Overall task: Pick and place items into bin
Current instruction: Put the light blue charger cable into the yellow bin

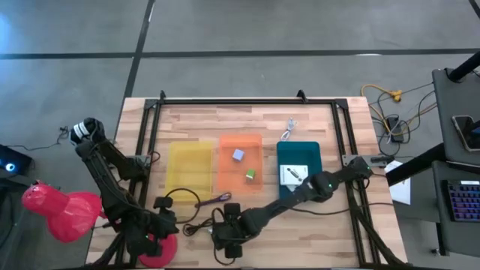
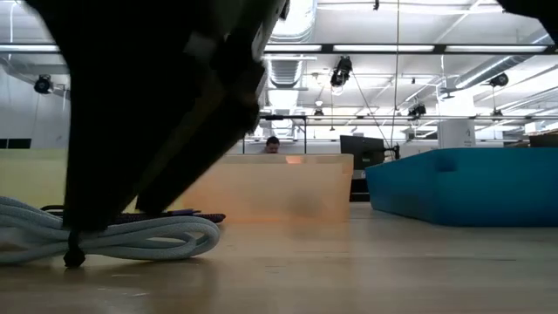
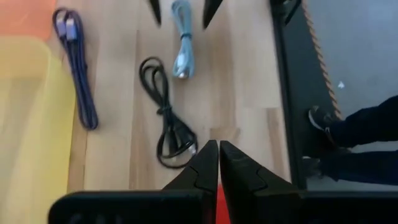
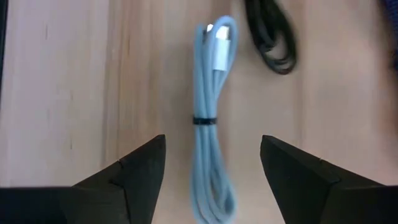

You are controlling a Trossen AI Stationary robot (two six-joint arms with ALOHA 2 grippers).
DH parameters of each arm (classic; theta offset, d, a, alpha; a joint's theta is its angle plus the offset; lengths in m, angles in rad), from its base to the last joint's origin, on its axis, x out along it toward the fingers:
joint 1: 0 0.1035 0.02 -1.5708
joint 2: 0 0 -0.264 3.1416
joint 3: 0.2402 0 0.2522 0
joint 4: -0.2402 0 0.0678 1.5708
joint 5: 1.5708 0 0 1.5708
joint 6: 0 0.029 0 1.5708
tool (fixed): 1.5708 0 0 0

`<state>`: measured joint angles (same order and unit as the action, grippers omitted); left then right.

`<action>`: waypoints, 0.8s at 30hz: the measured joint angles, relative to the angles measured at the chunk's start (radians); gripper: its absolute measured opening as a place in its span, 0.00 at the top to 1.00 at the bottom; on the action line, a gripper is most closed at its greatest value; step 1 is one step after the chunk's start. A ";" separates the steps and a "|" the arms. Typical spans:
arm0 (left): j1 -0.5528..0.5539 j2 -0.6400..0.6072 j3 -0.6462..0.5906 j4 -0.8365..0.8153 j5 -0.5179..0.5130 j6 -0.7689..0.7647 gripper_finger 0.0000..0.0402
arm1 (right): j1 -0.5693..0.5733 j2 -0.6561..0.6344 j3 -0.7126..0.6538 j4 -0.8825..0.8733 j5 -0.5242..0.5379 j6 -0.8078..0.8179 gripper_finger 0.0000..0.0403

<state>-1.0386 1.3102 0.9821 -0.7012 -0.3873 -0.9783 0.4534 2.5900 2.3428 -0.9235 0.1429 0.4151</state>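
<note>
Right gripper [image 4: 211, 171] spread wide over white cable [image 4: 212, 118], fingers either side, not touching.

Low in the high view, near the table's front edge, just left of centre. Black coiled cable [image 3: 166, 115] and purple cable [image 3: 76, 65] close by on the wood. Green cube [image 1: 250, 175] and lavender cube [image 1: 238, 155] inside orange bin [image 1: 240, 142]; white printed cards [image 1: 293, 174] in teal bin [image 1: 298, 147]. Left gripper [image 3: 218, 163] pressed together, lower left of the high view.

Grey tiled floor [image 1: 262, 30], pipe-hung ceiling [image 2: 418, 26], strip lights.
</note>
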 joint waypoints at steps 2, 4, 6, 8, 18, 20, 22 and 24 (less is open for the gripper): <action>-0.001 -0.003 0.018 0.001 -0.009 0.033 1.00 | -0.010 0.013 0.000 0.021 -0.059 0.011 0.40; -0.002 -0.006 0.042 0.006 -0.029 0.071 1.00 | -0.014 0.027 0.000 0.025 -0.084 0.036 0.41; -0.007 -0.012 0.064 0.002 -0.067 0.104 1.00 | -0.017 0.031 0.000 0.025 -0.093 0.056 0.42; -0.009 -0.025 0.079 0.006 -0.095 0.137 1.00 | -0.018 0.033 0.001 0.027 -0.092 0.073 0.44; -0.024 -0.167 0.085 -0.170 -0.120 0.107 1.00 | -0.025 0.035 0.011 0.003 -0.092 0.112 0.86; -0.024 -0.205 0.085 -0.223 -0.124 0.074 1.00 | -0.025 0.035 0.012 -0.006 -0.092 0.128 0.94; -0.024 -0.238 0.085 -0.266 -0.139 0.060 1.00 | -0.025 0.026 0.013 -0.014 -0.097 0.156 0.95; -0.024 -0.265 0.085 -0.277 -0.176 0.060 1.00 | -0.025 0.009 0.012 -0.016 -0.092 0.167 0.96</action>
<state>-1.0627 1.0452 1.0672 -0.9777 -0.5633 -0.9181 0.4284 2.5992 2.3553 -0.9392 0.0508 0.5824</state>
